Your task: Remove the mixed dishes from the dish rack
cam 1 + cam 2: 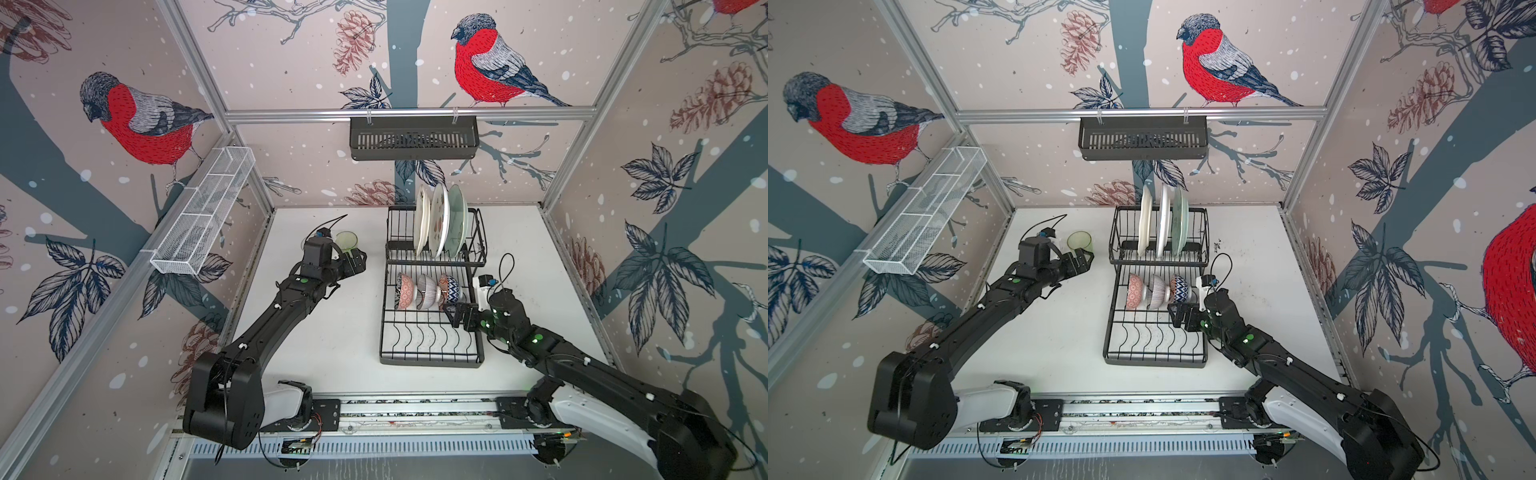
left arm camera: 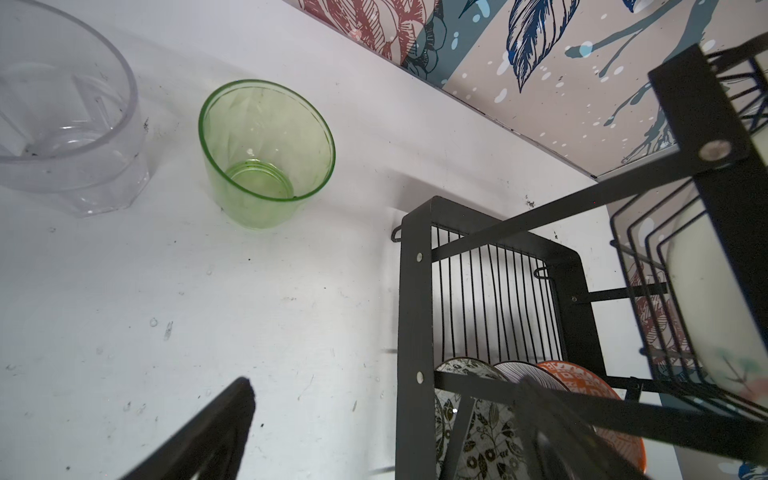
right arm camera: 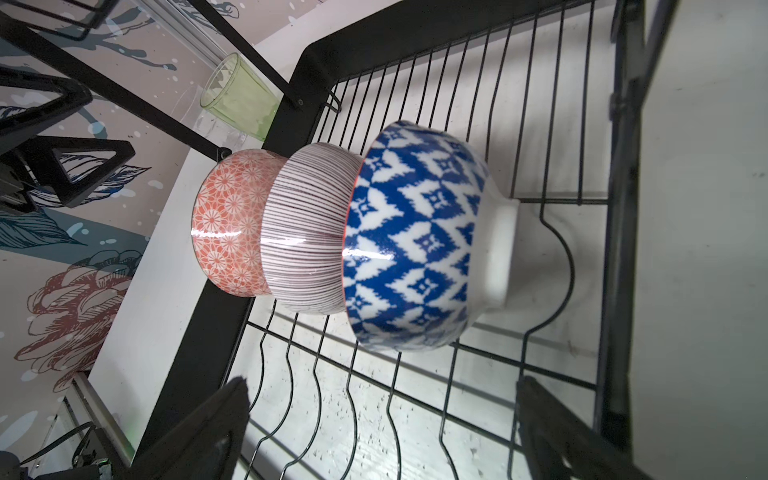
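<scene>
A black slotted basket (image 1: 413, 139) hangs from the aluminium rail (image 1: 291, 115) on the back wall by what look like two pale clips, a long white mesh basket (image 1: 203, 216) runs along the left wall, and bullfinch wallpaper (image 1: 486, 62) surrounds the scuffed white counter (image 1: 332, 340).

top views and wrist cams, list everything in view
dish rack: one, black wire, mid table
plates: three, white, white with red print, pale green, upright in the rack's raised section
bowls: three, orange, striped, blue and white, on their sides on the rack's flat tray
green tumbler: one, see-through green, on the table left of the rack
clear tumbler: one, colourless, beside the green one
slotted basket: one, black, on the back rail
mesh basket: one, white, on the left rail
table: one, white
left pincer: one, black, open, near the green tumbler
right pincer: one, black, open, over the flat tray by the blue bowl
</scene>
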`<state>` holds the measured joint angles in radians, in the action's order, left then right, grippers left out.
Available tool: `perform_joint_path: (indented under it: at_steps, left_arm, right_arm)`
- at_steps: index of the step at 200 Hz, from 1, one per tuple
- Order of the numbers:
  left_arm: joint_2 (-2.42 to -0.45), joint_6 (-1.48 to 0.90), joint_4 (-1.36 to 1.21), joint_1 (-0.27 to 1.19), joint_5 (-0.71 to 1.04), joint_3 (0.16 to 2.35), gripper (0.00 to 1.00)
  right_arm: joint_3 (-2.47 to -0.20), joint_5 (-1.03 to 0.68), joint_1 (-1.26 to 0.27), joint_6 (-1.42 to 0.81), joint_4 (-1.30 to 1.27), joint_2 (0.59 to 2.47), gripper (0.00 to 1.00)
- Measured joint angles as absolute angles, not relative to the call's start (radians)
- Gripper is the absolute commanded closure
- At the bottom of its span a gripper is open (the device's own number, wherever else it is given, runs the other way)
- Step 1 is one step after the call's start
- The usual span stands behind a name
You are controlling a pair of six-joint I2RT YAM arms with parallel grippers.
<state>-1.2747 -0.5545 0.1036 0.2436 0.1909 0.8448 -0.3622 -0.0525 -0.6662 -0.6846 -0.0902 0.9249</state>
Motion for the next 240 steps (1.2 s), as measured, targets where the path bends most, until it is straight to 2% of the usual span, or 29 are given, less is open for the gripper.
perform_joint_path:
  at_steps: [41, 121, 240]
  left_arm:
    - [-1.243, -0.554, 0.086, 0.244, 0.202, 0.831, 0.03]
    - [-1.156, -0.58, -0.012, 0.244, 0.202, 0.739, 0.03]
    - [-1.156, -0.602, -0.115, 0.244, 0.231, 0.664, 0.03]
  right_arm:
    - [-0.351, -0.017, -0.657, -0.708, -0.121, 0.963, 0.06]
    - [-0.366, -0.013, -0.645, -0.737, -0.161, 1.014, 0.06]
    - [-0.416, 0.0, -0.644, -0.737, -0.189, 1.121, 0.09]
